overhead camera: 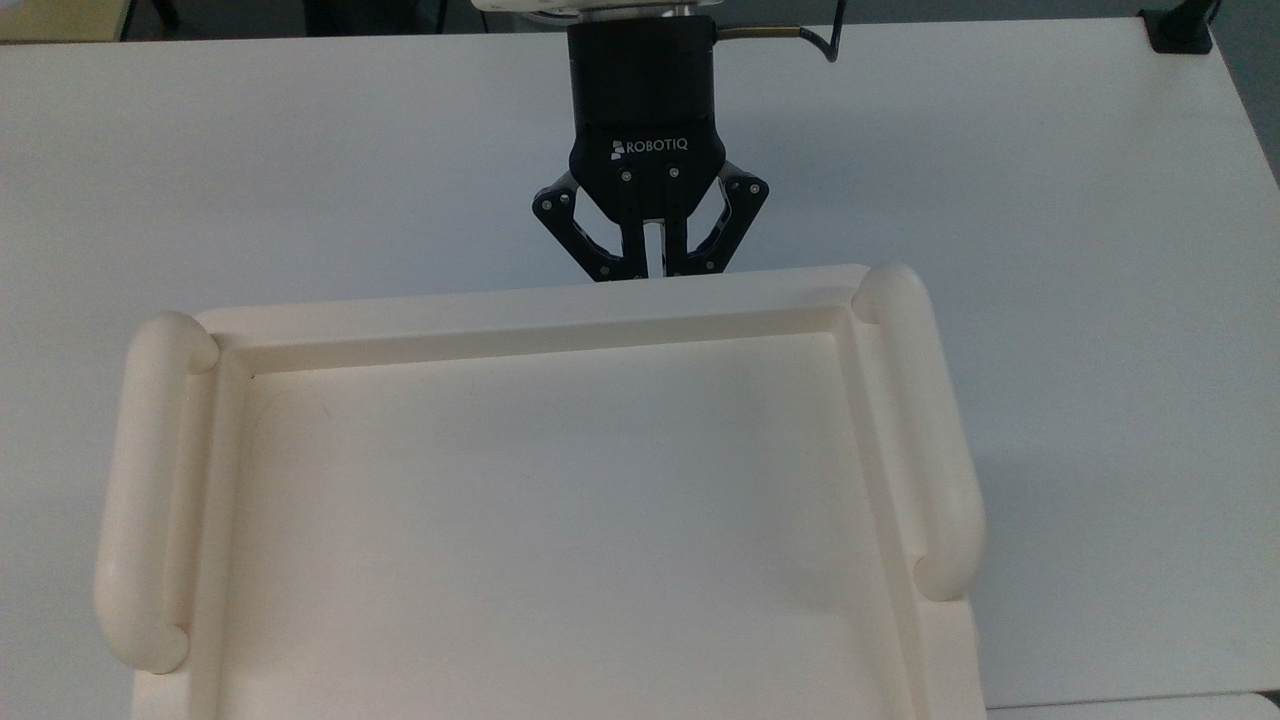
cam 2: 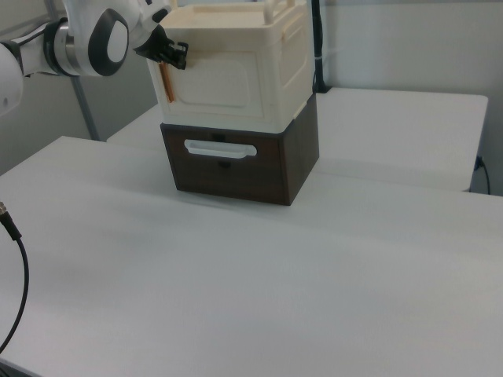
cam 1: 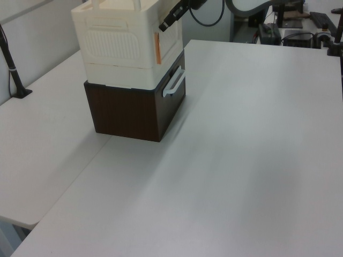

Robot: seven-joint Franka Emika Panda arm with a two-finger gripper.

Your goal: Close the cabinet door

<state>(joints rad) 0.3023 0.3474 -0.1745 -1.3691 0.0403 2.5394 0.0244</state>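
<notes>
Right view: cabinet door (cam 2: 216, 82) flush against cream cabinet (cam 2: 287, 71) front, atop dark drawer unit (cam 2: 267, 169); gripper (cam 2: 174, 53) at door's upper left corner, fingers pinched together, holding nothing

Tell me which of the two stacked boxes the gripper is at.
The upper cream cabinet: the gripper sits at its door; the dark brown drawer box lies below.

Cream cabinet door (cam 2: 216, 82); dark brown drawer unit (cam 2: 236, 166).
</notes>
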